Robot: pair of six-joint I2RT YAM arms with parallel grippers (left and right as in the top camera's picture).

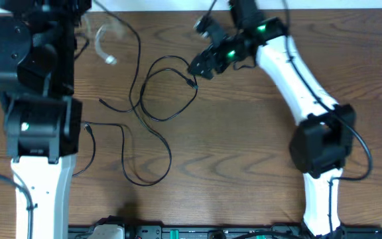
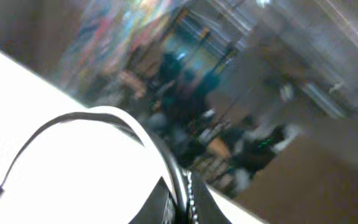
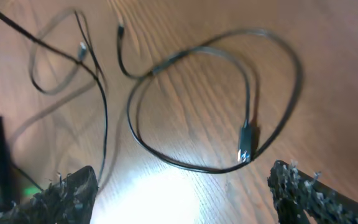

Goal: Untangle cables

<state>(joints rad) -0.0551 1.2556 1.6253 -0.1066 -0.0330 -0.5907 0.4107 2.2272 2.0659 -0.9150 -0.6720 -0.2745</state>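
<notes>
- Thin black cable loop (image 1: 169, 119) lies as a wide oval at the middle-top of the brown wood-grain table (image 1: 244, 166). Its small plug end (image 3: 245, 144) is tucked inside the oval on the right side.
- Second thin black cable (image 1: 170, 156) runs down and left from that loop into a long hanging loop. The two cross at the first loop's left edge, and I can't tell which strand is on top.
- Clear whitish cord (image 1: 105, 46) sits apart at top left, close to the left arm (image 1: 38, 119).
- Right gripper (image 3: 182, 183) hangs just over the oval's right edge, fingers (image 3: 73, 190) spread wide with nothing between them.
- Key relation: the plug end is just ahead of the fingers, nearer the right-hand one. Its long axis runs roughly across the closing line, so a pinch looks workable after a short reach forward and down.
- The right arm is clearly nearer. The left arm is moving, well off to the left.
- Left gripper: fingers pressed together and holding a cable that loops up from them. In the overhead view it is out of frame.
- Left wrist view is aimed off the table and blurred. It shows the held cable looping up from the fingers, with a cluttered room behind.
- Right wrist view has glare on the wood between the fingers, and its far-left cable runs are soft.
</notes>
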